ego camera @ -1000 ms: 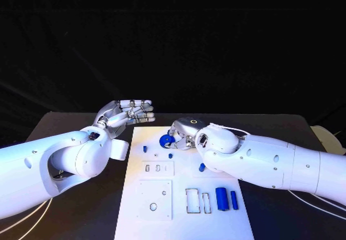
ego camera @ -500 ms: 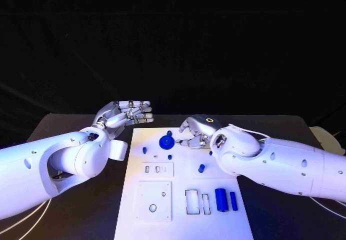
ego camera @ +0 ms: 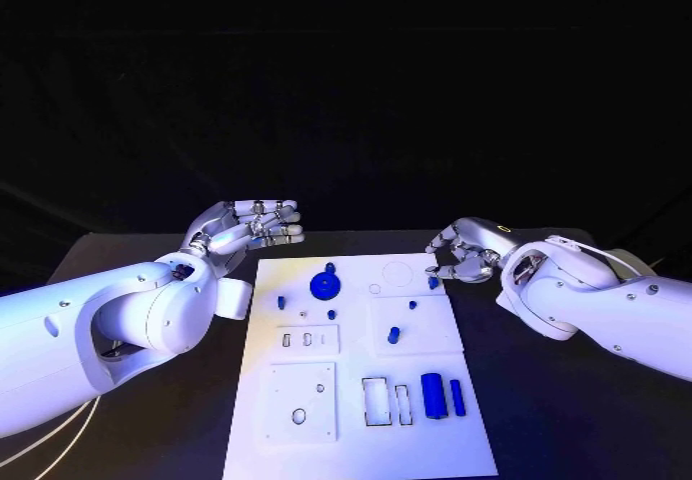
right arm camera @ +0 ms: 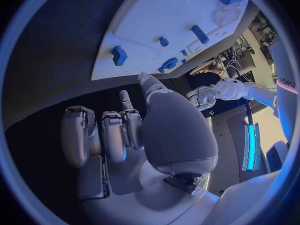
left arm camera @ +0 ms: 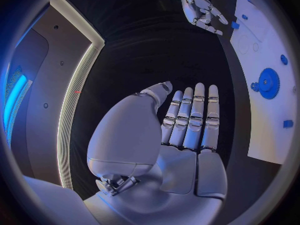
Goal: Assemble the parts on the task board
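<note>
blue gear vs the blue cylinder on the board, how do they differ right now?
Shape: the blue gear is a flat toothed disc; the blue cylinder is a long round bar.
Place: the gear sits at the far end of the task board, nearer the left hand; the cylinder lies at the near end, beside two empty slots.
Shared: both are blue, both on the board, and neither hand touches them.

The task board [ego camera: 361, 420] runs off the head view's bottom edge; the small blue parts [ego camera: 392, 335] are too tiny to identify.
</note>
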Robot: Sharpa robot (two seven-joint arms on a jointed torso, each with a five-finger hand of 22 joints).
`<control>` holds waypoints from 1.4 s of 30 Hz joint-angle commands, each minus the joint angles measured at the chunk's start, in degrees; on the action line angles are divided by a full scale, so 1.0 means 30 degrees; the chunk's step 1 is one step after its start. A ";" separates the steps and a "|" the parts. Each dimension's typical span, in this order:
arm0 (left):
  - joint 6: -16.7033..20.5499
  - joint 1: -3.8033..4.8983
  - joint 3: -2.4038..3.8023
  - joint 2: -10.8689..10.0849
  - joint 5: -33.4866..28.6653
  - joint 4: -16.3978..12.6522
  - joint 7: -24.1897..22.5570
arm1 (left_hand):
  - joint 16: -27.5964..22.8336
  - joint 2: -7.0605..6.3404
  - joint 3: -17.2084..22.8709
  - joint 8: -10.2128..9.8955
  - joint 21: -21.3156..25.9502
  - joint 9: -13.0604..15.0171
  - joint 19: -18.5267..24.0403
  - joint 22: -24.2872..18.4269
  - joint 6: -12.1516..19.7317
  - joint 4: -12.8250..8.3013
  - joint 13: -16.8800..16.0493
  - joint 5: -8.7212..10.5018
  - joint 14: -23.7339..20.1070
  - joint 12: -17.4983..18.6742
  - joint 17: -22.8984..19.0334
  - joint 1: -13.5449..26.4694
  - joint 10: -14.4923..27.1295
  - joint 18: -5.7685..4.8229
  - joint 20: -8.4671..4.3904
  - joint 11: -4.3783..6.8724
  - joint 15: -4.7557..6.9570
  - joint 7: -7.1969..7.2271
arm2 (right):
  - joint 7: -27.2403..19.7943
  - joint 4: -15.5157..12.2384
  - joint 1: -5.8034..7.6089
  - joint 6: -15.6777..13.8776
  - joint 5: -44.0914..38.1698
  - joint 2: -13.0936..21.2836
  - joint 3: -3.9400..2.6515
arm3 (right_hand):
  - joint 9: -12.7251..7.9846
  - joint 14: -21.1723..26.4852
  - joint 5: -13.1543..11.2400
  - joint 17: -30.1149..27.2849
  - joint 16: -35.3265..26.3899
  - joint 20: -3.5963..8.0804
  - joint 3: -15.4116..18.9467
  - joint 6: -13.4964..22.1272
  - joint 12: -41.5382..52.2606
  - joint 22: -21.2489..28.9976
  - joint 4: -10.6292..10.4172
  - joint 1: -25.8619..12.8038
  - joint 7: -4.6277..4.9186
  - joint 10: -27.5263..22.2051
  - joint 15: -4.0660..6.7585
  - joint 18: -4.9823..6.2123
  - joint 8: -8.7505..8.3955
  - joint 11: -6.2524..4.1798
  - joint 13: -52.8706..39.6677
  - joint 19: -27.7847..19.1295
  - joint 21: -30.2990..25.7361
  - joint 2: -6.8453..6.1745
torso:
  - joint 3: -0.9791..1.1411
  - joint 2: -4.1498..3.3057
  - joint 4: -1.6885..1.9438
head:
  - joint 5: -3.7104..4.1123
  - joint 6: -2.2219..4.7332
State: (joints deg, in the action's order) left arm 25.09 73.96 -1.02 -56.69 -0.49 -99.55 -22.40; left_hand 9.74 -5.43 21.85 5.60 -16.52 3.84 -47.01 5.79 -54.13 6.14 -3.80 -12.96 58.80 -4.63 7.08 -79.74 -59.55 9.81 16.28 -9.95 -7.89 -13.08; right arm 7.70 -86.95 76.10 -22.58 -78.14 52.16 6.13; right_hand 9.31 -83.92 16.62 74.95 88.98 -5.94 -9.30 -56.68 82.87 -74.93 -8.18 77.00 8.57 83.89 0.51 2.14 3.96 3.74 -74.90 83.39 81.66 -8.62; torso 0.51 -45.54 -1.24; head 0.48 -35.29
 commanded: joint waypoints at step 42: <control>-0.0553 -0.0018 -0.0010 0.0083 0.0011 0.0308 -0.0104 | -0.0128 0.0019 0.0159 -0.0128 0.0074 -0.0027 0.0175 -0.0027 0.0050 -0.0053 0.0007 0.0042 -0.0090 0.0146 0.0036 -0.0172 0.0032 0.0208 -0.0016 -0.0130 -0.0034 -0.0141 | -0.1733 0.1385 -0.0711 0.1591 0.1210 -0.0172 0.0017 | -0.0054 -0.1889 0.0925 0.4438 0.0111 0.0060 -0.0206 0.0035 0.0059 -0.2120 0.0546 0.0496 -0.0097 0.0001 -0.0008 0.0138 0.0014 -0.0069 -0.2722 -0.0016 0.0033 0.0228 | 0.0080 0.0047 -0.0018 | -0.0064 -0.0283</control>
State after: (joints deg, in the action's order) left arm 24.67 73.90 -1.08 -56.53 -0.49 -98.57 -22.36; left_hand 9.74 -5.43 22.06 5.60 -16.52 3.84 -47.01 5.80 -54.14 5.92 -3.80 -12.96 58.80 -4.32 7.11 -79.74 -59.55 9.80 16.28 -9.95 -7.89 -13.08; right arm 2.39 -82.93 74.06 -17.66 -74.39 51.79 6.18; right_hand 9.19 -83.92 19.29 74.92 88.99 -5.94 -9.82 -56.39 82.87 -74.91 -6.72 78.22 8.28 83.88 0.52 2.14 3.96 3.74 -74.93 83.40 81.66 -8.09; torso 0.74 -45.44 -1.27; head 0.36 -36.10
